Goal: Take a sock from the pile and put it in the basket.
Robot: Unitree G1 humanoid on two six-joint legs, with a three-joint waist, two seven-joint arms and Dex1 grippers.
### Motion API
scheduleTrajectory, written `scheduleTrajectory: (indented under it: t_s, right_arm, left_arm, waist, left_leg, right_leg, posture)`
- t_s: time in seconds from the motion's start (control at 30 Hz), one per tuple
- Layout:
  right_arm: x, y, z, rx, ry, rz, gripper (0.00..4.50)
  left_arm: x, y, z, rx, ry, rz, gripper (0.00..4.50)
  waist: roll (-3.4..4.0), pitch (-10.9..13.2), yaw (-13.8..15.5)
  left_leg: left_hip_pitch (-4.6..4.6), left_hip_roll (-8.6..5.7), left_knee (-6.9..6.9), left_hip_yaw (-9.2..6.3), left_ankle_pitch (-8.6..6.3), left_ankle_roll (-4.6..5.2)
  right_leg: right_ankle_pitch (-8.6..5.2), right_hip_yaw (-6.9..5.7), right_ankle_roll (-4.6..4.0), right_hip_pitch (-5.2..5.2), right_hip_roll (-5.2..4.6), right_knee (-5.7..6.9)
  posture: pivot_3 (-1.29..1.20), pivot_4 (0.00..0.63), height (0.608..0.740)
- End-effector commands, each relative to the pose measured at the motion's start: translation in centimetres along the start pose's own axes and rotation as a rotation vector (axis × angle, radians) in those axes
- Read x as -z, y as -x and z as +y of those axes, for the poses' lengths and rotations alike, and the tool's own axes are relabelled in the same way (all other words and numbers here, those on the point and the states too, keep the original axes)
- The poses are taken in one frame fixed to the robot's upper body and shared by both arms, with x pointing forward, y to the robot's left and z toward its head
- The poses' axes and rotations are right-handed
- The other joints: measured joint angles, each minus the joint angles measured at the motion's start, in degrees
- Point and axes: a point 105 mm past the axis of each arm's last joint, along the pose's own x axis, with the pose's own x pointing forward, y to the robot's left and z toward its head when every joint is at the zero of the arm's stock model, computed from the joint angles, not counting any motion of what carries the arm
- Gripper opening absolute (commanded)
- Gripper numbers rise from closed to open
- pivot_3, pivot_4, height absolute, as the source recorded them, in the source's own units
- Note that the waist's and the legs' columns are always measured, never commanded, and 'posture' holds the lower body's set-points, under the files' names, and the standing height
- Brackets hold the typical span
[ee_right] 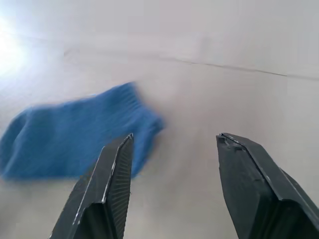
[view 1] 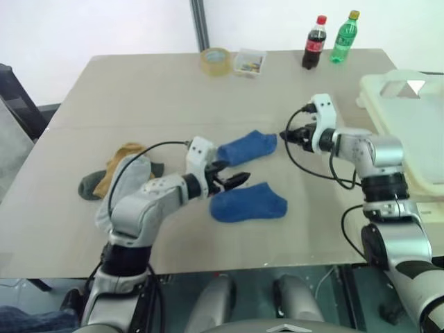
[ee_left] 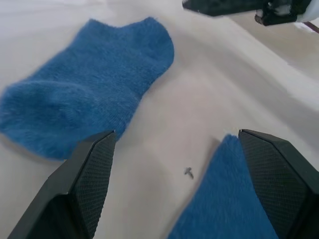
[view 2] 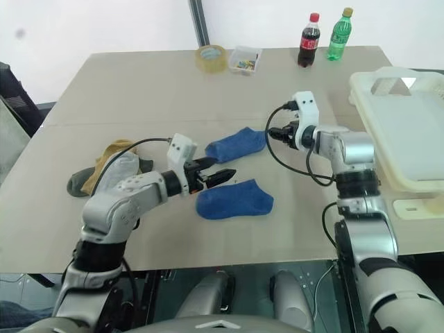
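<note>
both grippers open & empty. right gripper (view 1: pixel 286 136) just short of far blue sock (view 1: pixel 248 148); left gripper (view 1: pixel 234 182) btwn it & near sock (view 1: pixel 248 202). risk: both go for one sock, collide. basket (view 1: pixel 409 132) behind right gripper.

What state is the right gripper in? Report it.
Open. In its wrist view the right gripper has its two fingers spread wide apart with bare table between them, holding nothing; a blue sock lies ahead.

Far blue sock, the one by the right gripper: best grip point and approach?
Probably the cuff end of the far blue sock, nearest the open right gripper. It lies flat, clear of the near blue sock, so come from above on the robot's right and pinch the cuff edge.
</note>
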Motion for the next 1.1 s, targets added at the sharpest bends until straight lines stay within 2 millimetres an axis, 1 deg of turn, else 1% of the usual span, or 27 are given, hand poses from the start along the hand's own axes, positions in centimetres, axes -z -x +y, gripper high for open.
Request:
scheduleTrajectory:
  t_s: [0.03, 0.17, 0.33, 0.4, 0.43, 0.5, 0.53, 0.57, 0.6, 0.67, 0.7, 0.73, 0.87, 1.0, 1.1]
  right_arm:
    - [-1.1, -0.5, 0.5, -0.042, -0.128, -0.042, 2.69]
    - [-0.7, -1.4, 1.2, -0.082, -0.189, -0.022, 2.69]
    - [0.1, -2.4, 2.4, -0.128, -0.204, 0.001, 2.69]
    - [0.4, -2.8, 3.5, -0.176, -0.230, 0.015, 2.69]
    - [0.6, -3.0, 3.8, -0.186, -0.216, 0.024, 2.69]
    - [0.9, -3.2, 4.2, -0.194, -0.209, 0.031, 2.69]
    - [0.9, -3.4, 4.2, -0.189, -0.208, 0.027, 2.31]
    - [0.7, -3.4, 4.2, -0.188, -0.206, 0.018, 2.17]
    - [0.6, -3.4, 4.3, -0.192, -0.204, 0.010, 1.92]
    - [0.4, -3.4, 4.4, -0.199, -0.206, 0.004, 0.97]
    - [0.4, -3.4, 4.5, -0.200, -0.205, 0.004, 0.42]
    - [0.4, -3.4, 4.4, -0.199, -0.204, 0.004, 0.03]
    - [0.6, -3.4, 4.3, -0.195, -0.201, 0.003, 0.03]
    - [0.8, -3.4, 4.2, -0.194, -0.211, -0.005, 0.03]
    - [1.2, -3.6, 4.3, -0.196, -0.208, 0.001, 0.03]
  left_arm:
    - [-0.5, -0.5, 0.3, -0.028, -0.016, 0.008, 4.21]
    - [-0.3, -0.2, 0.6, -0.042, -0.005, 0.007, 4.21]
    - [0.4, 0.3, 1.0, -0.066, 0.006, 0.018, 4.21]
    - [0.6, 0.5, 1.2, -0.080, 0.016, 0.019, 4.21]
    - [0.6, 0.6, 1.2, -0.085, 0.016, 0.017, 4.21]
    - [0.6, 0.7, 1.3, -0.093, 0.019, 0.014, 4.21]
    - [0.6, 0.8, 1.4, -0.098, 0.018, 0.012, 4.21]
    - [0.6, 0.9, 1.4, -0.106, 0.019, 0.011, 4.21]
    - [0.5, 1.0, 1.6, -0.115, 0.021, 0.009, 4.21]
    - [0.4, 1.4, 2.0, -0.135, 0.033, 0.001, 4.21]
    - [0.2, 1.7, 2.2, -0.145, 0.055, -0.007, 4.21]
    - [0.0, 1.9, 2.5, -0.151, 0.087, -0.016, 4.21]
    - [-0.5, 2.8, 3.9, -0.199, 0.267, -0.038, 4.21]
    - [0.0, 3.5, 5.0, -0.261, 0.262, 0.023, 4.21]
    - [-0.7, 3.4, 6.0, -0.304, 0.315, -0.001, 4.21]
  waist:
    - [0.00, 0.00, -0.58]
    - [0.01, 0.00, -1.10]
    - [0.01, 0.00, -1.73]
    - [0.01, 0.00, -1.90]
    - [0.01, 0.00, -1.94]
    - [0.02, 0.00, -1.91]
    - [0.02, 0.00, -1.90]
    - [0.02, -0.01, -1.89]
    - [0.02, -0.01, -1.88]
    - [0.02, 0.00, -1.85]
    - [0.02, 0.00, -1.88]
    - [0.02, 0.00, -1.90]
    - [0.02, -0.01, -1.86]
    - [0.02, -0.01, -1.92]
    - [0.02, -0.01, -1.82]
  left_leg:
    - [0.00, 0.00, 0.00, 0.04, 0.00, 0.00]
    - [0.00, 0.06, -0.03, 0.17, 0.00, 0.00]
    - [0.01, 0.07, -0.02, 0.20, 0.00, 0.00]
    - [0.01, 0.07, -0.01, 0.19, 0.00, 0.00]
    - [0.02, 0.07, -0.01, 0.21, 0.00, 0.00]
    - [0.03, 0.08, -0.01, 0.21, 0.00, 0.00]
    - [0.03, 0.08, -0.01, 0.20, 0.00, 0.00]
    - [0.03, 0.08, -0.01, 0.20, 0.00, 0.00]
    - [0.03, 0.08, -0.01, 0.20, 0.00, 0.00]
    - [0.03, 0.06, 0.00, 0.21, 0.00, 0.00]
    - [0.02, 0.06, 0.00, 0.20, 0.00, 0.00]
    - [0.03, 0.06, 0.00, 0.20, 0.00, 0.00]
    - [0.02, 0.08, 0.01, 0.18, 0.00, 0.00]
    - [0.02, 0.07, 0.02, 0.20, 0.00, 0.00]
    - [0.02, 0.06, 0.02, 0.20, 0.00, 0.00]
  right_leg:
    - [0.00, 0.04, 0.00, -0.01, 0.06, 0.02]
    - [0.00, 0.19, 0.00, -0.12, 0.02, 0.05]
    - [0.00, 0.22, 0.00, -0.12, -0.02, 0.07]
    - [0.00, 0.21, 0.00, -0.12, -0.04, 0.08]
    - [0.00, 0.23, 0.00, -0.12, -0.04, 0.09]
    - [0.00, 0.23, 0.00, -0.12, -0.04, 0.10]
    - [0.00, 0.22, 0.00, -0.12, -0.04, 0.10]
    - [0.00, 0.22, 0.00, -0.12, -0.04, 0.11]
    - [0.00, 0.22, 0.00, -0.12, -0.05, 0.10]
    - [0.00, 0.22, 0.00, -0.12, -0.07, 0.10]
    - [0.00, 0.22, 0.00, -0.12, -0.07, 0.10]
    - [0.00, 0.22, 0.00, -0.12, -0.08, 0.10]
    - [0.00, 0.19, 0.00, -0.12, -0.06, 0.11]
    - [0.00, 0.21, 0.00, -0.12, -0.06, 0.11]
    - [0.00, 0.20, 0.00, -0.12, -0.07, 0.11]
  posture:
    - [0.00, 0.150, 0.740]
    - [0.00, 0.150, 0.740]
    - [0.00, 0.150, 0.740]
    - [0.00, 0.150, 0.740]
    - [0.00, 0.150, 0.740]
    - [0.00, 0.150, 0.740]
    - [0.00, 0.150, 0.740]
    - [0.00, 0.150, 0.740]
    - [0.00, 0.150, 0.740]
    - [0.00, 0.150, 0.740]
    - [0.00, 0.150, 0.740]
    - [0.00, 0.150, 0.740]
    - [0.00, 0.150, 0.740]
    - [0.00, 0.150, 0.740]
    - [0.00, 0.150, 0.740]
